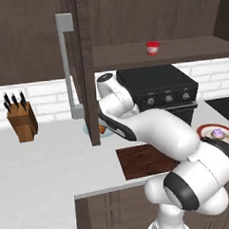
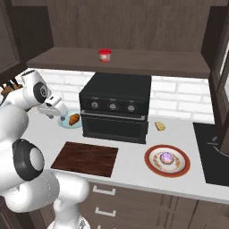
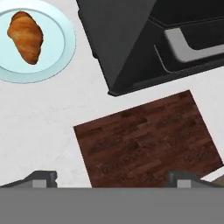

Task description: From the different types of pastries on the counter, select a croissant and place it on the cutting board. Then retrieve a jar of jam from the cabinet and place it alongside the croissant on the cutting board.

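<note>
Nearest, the board (image 2: 85, 159) lies flat at the counter's (image 1: 47, 158) front edge, bare, its grain running along its length. Above it in the hand view the two fingertips (image 3: 41, 177) stand wide apart with nothing between them, one over white countertop and the other over the board's near edge; the gripper (image 3: 111, 179) is open and holds nothing. In the right base view the hand (image 2: 54, 107) hangs in the air to the left of the oven (image 2: 115, 106), just beside the plate.

Right of the board, a red-rimmed plate (image 2: 167, 160) carries the round frosted pastry (image 2: 166, 157). Beyond the board, the pale blue plate (image 3: 52, 61) sits by the oven's left corner with the croissant (image 3: 26, 36) lying on it, apart from the board. A small tan item (image 2: 159, 126) lies on the counter right of the oven. Far left, a knife block (image 1: 22, 121) stands against the tiled wall.

Farthest, the jar (image 2: 104, 55) with its red lid stands upright on the open cabinet shelf (image 2: 134, 62) above the oven; the cabinet door (image 1: 88, 70) with its grey bar handle (image 1: 66, 66) is swung open.
</note>
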Robot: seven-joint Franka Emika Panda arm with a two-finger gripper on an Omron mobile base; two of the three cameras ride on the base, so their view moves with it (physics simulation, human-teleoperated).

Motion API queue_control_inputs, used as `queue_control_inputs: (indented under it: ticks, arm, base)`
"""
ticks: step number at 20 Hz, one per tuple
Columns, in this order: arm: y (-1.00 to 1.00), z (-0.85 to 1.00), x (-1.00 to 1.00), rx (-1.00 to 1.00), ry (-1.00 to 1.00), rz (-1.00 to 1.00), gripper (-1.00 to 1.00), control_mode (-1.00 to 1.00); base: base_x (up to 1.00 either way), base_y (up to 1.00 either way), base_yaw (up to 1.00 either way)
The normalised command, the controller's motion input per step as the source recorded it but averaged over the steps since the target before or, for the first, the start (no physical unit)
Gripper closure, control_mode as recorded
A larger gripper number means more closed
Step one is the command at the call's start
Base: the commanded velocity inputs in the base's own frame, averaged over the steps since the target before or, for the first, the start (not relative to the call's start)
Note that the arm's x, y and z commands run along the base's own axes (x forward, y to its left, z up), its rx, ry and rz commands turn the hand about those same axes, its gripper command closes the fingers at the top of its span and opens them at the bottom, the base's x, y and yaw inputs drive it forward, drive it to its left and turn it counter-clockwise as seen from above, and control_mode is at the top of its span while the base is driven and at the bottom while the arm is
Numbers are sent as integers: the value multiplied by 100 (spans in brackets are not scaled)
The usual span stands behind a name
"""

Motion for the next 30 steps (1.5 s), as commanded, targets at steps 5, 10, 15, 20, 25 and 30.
queue_control_inputs:
  ticks: [5, 10, 15, 20, 25, 30]
  arm:
    - [0, -31, 4, 0, -21, 0, -100, -100]
    - [0, 0, 32, 0, -11, 0, -100, -100]
    - [18, 0, 62, 0, -1, 0, -100, -100]
    - [48, -1, 67, 0, 0, -2, -100, -100]
    - [7, -7, 58, 0, 0, -2, -100, -100]
    - [1, -42, 40, 0, 0, -2, -100, -100]
  base:
    - [0, 0, 0]
    - [0, 0, 0]
    - [0, 0, 0]
    - [0, 0, 0]
    - [0, 0, 0]
    - [0, 0, 0]
